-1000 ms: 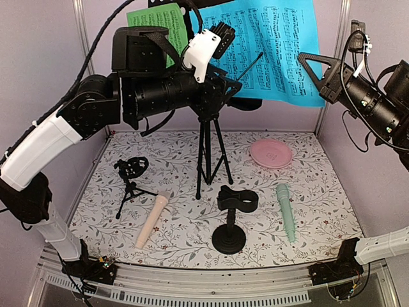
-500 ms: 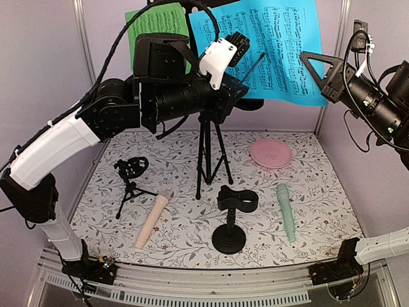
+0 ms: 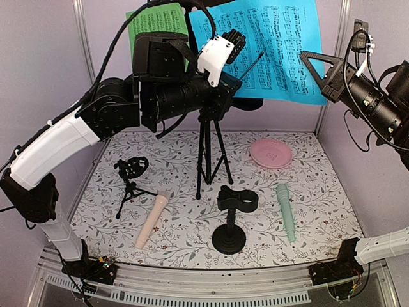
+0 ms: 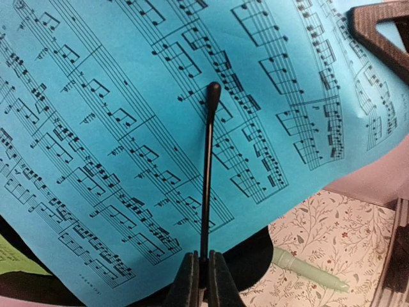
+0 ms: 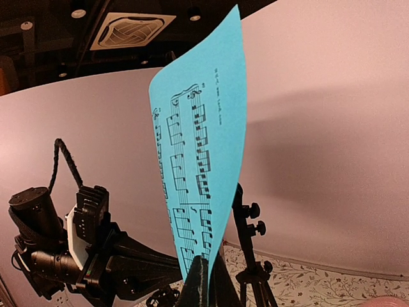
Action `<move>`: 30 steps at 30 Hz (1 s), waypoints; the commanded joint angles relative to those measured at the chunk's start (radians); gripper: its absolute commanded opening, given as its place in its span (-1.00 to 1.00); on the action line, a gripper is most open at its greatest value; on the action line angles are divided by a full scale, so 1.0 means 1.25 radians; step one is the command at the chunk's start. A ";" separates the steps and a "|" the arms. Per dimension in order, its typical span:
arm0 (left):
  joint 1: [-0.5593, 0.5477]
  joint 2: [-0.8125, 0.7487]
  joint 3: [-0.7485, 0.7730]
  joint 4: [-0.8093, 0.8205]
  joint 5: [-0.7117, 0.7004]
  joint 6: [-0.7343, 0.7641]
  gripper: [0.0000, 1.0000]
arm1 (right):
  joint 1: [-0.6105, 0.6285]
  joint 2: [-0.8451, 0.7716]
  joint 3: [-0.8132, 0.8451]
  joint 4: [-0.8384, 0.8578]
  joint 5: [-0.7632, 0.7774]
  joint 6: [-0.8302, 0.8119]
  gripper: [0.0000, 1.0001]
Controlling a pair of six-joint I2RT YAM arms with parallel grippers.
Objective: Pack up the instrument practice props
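Observation:
The black tripod music stand (image 3: 208, 153) stands mid-table with the blue sheet-music page (image 3: 268, 45) and the green page (image 3: 156, 25) on it. My left gripper (image 3: 238, 82) is shut on the stand's thin black page-holder rod (image 4: 208, 192), which lies across the blue page (image 4: 128, 128). My right gripper (image 3: 307, 61) is shut on the blue page's right edge (image 5: 204, 160); its jaws (image 5: 209, 272) pinch the paper. The beige microphone (image 3: 152, 220) and mint microphone (image 3: 286, 211) lie on the mat. Two black mic holders stand there: a small tripod (image 3: 131, 176) and a round-based one (image 3: 231, 217).
A round pink plate (image 3: 270, 153) lies at the back right of the floral mat. Pale walls and metal frame posts close in the sides. The stand's post with knobs (image 5: 246, 243) is just behind the blue page in the right wrist view.
My left arm has shifted a little to the right. The right gripper and the blue page have hardly moved.

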 commanded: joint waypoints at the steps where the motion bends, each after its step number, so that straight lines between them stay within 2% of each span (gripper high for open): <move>1: 0.008 0.000 0.009 0.008 -0.023 -0.009 -0.94 | -0.003 -0.005 -0.002 0.020 0.004 -0.003 -1.00; 3: 0.008 -0.009 0.001 0.008 -0.022 -0.012 -1.00 | -0.003 -0.006 -0.002 0.021 0.011 -0.004 -1.00; 16: 0.009 -0.093 -0.118 0.052 -0.047 -0.053 -1.00 | -0.002 -0.015 0.029 0.069 0.073 -0.050 -1.00; 24: 0.008 -0.098 -0.124 0.060 -0.053 -0.059 -1.00 | -0.003 -0.008 0.069 0.073 0.074 -0.090 -1.00; 30: 0.008 -0.099 -0.129 0.062 -0.050 -0.066 -1.00 | -0.003 -0.023 0.096 0.077 0.119 -0.123 -1.00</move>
